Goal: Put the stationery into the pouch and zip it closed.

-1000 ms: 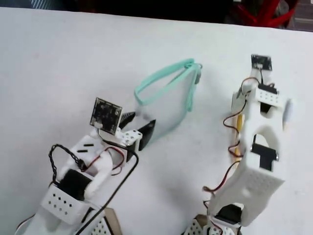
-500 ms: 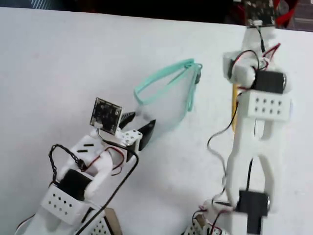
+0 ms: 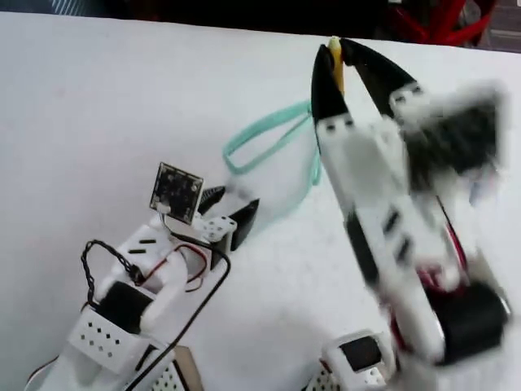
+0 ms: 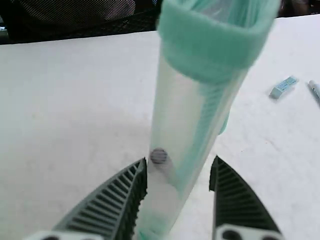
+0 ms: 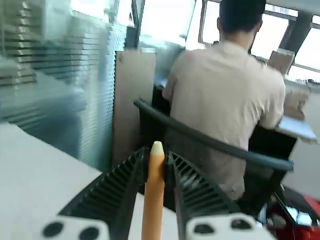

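The right gripper is pinching 1 light, stiff pencil, in the air beyond the pouch. The left gripper is standing open around the soft, slippery pouch's end; its green rim seems the surest hold.

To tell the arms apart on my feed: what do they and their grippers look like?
Both are white with black motors. The left arm has rows of small holes, a black cable, red wires and a black circuit board. The right arm shows red wires. The left gripper and right gripper have black, ribbed, pointed fingers.
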You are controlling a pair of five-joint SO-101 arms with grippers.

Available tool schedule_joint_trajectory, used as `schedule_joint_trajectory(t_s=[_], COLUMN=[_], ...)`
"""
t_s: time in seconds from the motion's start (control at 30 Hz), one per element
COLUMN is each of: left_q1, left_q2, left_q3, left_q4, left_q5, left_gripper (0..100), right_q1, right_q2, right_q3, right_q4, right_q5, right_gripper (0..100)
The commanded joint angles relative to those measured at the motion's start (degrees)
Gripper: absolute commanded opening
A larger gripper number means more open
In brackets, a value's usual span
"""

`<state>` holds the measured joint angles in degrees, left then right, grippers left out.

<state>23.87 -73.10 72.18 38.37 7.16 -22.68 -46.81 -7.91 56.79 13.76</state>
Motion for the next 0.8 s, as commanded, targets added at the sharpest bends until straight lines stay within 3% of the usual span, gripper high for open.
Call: schedule_joint_trajectory(t_s=[0.0,0.23,0.53,0.77], left_q1=[1.19,1.19,1.19,1.19], left_q2=[-0.22,-0.13,-0.13,-0.13], left_q3=[-2.64,-2.64,-2.64,-2.64], left_q4=[-0.26,-0.26,-0.26,-0.26], left_q5=[0.44,0.44,0.44,0.35], left_gripper=[21,21,21,21], right_q1=[-5.67,-9.01,-8.92,-9.27], right_q2=[-3.03,-2.95,-3.12,-2.95], right_q3=[-1.76,1.41,16.44,18.99], right_q4=[-3.91,-12.18,-24.92,-26.33], right_q5=[-0.53,-6.42,-6.95,-6.95], right_gripper=[1.8,1.8,1.8,1.8])
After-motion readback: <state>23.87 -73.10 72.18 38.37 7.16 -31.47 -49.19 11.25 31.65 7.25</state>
